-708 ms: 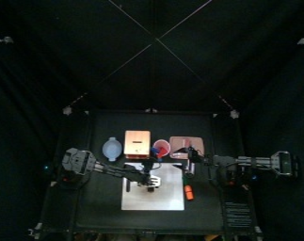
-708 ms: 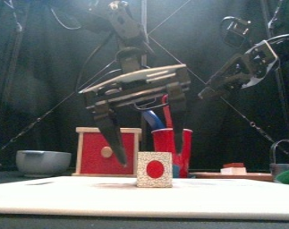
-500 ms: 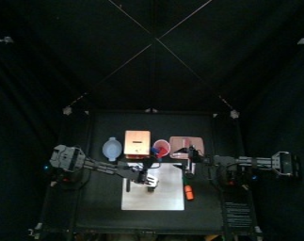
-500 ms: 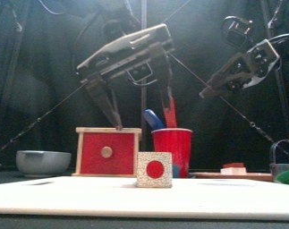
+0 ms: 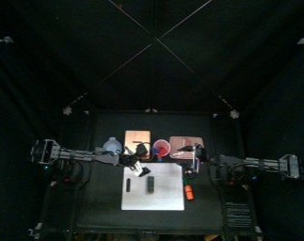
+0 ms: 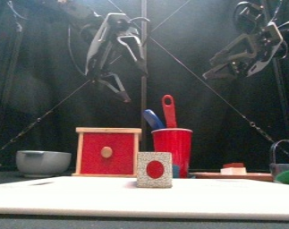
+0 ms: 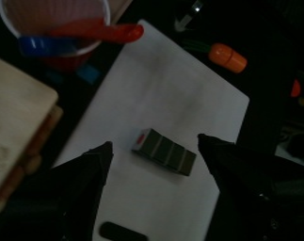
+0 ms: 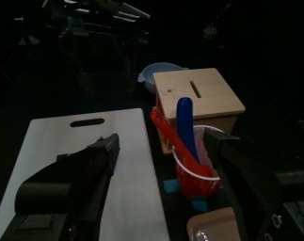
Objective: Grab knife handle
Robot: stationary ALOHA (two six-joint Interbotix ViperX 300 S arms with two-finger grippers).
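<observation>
- Nearest us: white cutting board lies flat on the black table, w/ a slot handle at one end.
- On the board, roughly mid: small speckled block, lying on its long side, red dot on its front face. Nothing touches it.
- Orange item lies on the table just off the board's right edge; we can't tell what it is.
- Behind the board, L to R: grey bowl, wooden box w/ red front and a hole in it, then red cup just beside the box.
- Task item: red handle sticks up out of the red cup, leaning slightly. We take it for the knife's handle; the blade end is hidden in the cup. Blue utensil shares the cup, on the box side.
- Left tool: jaws spread wide, holding nothing. It hangs high over the board, above the box and cup, well apart from the red handle.
- Right tool: jaws spread to full width, also empty. It hangs high on the right, aimed toward the cup, well clear of the handle.
- Red handle not gripped by either tool.
- Farthest back: black curtains.
</observation>
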